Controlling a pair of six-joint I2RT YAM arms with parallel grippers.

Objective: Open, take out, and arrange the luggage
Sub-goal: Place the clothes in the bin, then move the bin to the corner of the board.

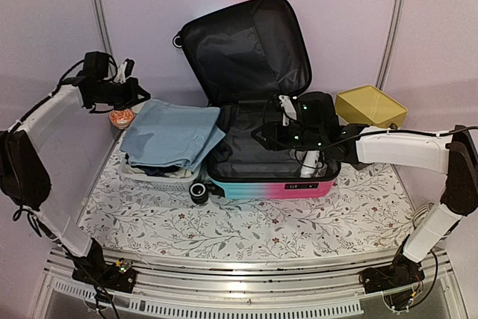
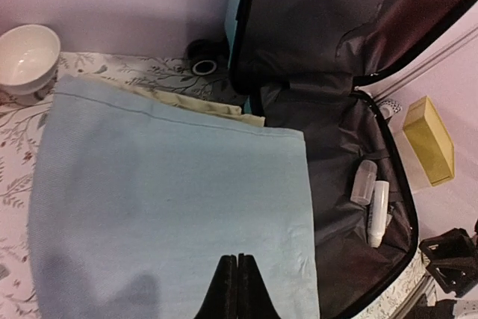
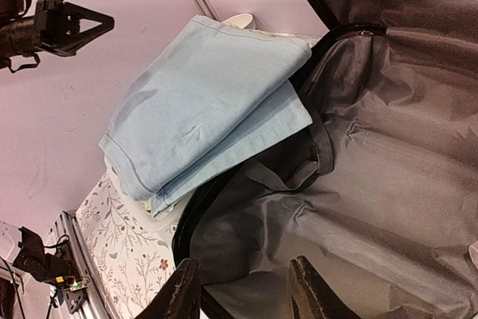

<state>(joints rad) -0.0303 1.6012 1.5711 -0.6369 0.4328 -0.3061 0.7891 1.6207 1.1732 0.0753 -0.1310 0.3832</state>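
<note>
Luggage (image 1: 269, 188) lies open mid-surface, long axis left-right, lid propped up against the back wall, base lining exposed.

Right tool (image 3: 243, 289) is the near one: it hangs directly over the base, fingers partway apart, nothing between them. Its wrist view looks at the left half of the lining and the strap, no item under the fingers.

What's left inside, as far as I can see: two small bottles (image 2: 377, 211) at the right end of the base, side by side, long axes roughly parallel to that end wall. They sit rightward of where the right tool points, so I'd say the next pick needs a shift toward that end and fingers set across a bottle's width.

Left tool (image 2: 236, 274) is pinched closed, empty, up above the folded blue cloth (image 1: 168, 136) that rests on the basket (image 1: 160, 177). The luggage lies to its right, just beside the basket.
</note>
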